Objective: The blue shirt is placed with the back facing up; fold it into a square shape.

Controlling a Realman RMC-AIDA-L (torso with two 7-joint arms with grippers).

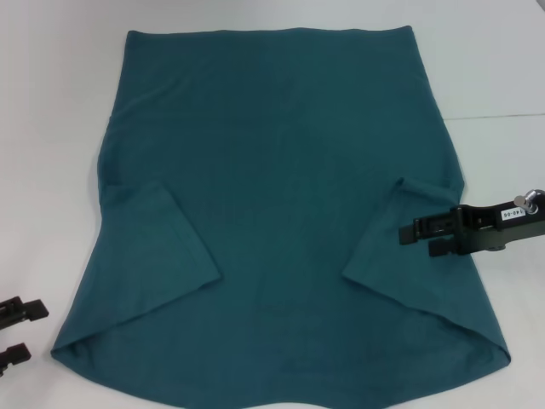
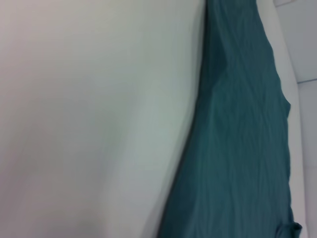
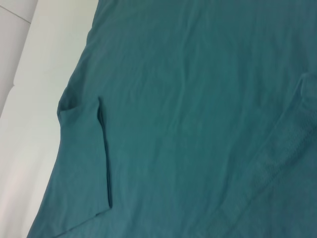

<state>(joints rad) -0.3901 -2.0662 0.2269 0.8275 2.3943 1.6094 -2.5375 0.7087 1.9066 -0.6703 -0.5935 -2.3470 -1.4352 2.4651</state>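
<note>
Fingers of the right gripper (image 1: 415,241) hover widely parted, empty, at right over the blue shirt (image 1: 281,170); a shallow pinch could drag the folded sleeve (image 1: 400,234) open.

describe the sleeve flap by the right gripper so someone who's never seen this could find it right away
A big blue shirt covers most of the white table. On its right side, the right gripper hangs over the folded-in sleeve, a slanted flap lying on the shirt's body. The matching left flap has no gripper over it; the left gripper sits off the cloth at the table's near left.
</note>
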